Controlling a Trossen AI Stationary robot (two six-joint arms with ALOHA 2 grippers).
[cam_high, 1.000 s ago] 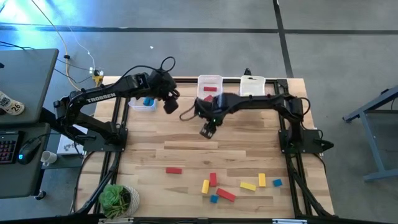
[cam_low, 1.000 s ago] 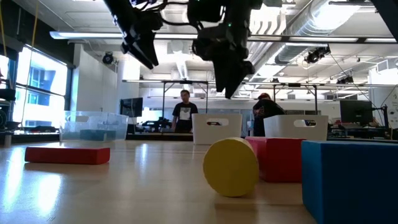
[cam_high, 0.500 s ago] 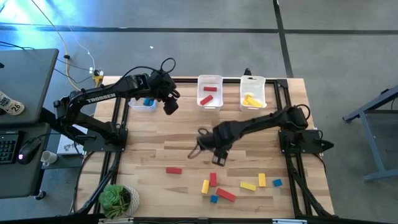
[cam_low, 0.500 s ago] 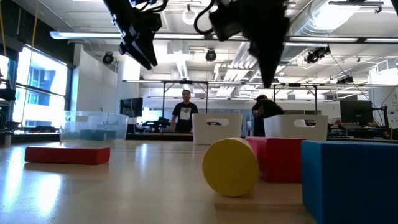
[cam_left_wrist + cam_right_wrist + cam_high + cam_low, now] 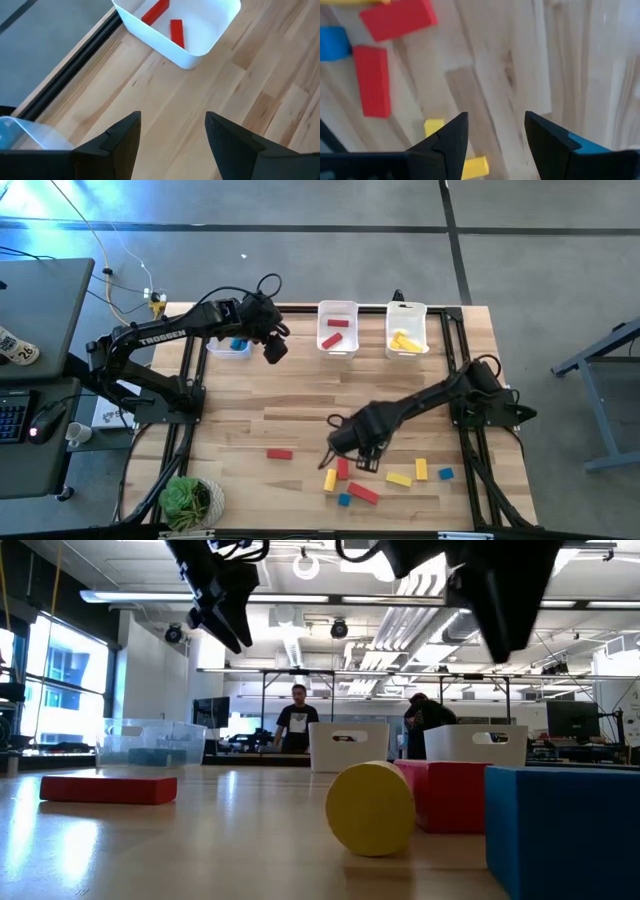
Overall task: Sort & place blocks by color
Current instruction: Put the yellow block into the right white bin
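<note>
Several red, yellow and blue blocks lie loose near the table's front edge: a lone red bar [image 5: 279, 453], then a cluster with two red bars [image 5: 343, 469], three yellow blocks [image 5: 330, 479] and two blue cubes [image 5: 445, 474]. My right gripper [image 5: 366, 461] hovers open just above this cluster, pointing down, with red bars [image 5: 372, 80] and a yellow block [image 5: 434, 127] beside its fingers and bare wood between them. My left gripper [image 5: 276, 350] hangs open and empty in the air at the far left, next to the bin with blue blocks [image 5: 232, 345].
Three bins stand along the far edge: one with blue blocks, a white one with two red bars [image 5: 175, 30], and one with yellow blocks [image 5: 406, 335]. A potted plant [image 5: 190, 502] sits at the near left corner. Bare wood fills the table's middle. People stand in the room behind [image 5: 297, 720].
My right gripper has swung from beside the red bin at the far edge across the middle of the table toward the near edge, staying at the same height, and now stands over the block cluster. It has stayed open. No block has moved.
</note>
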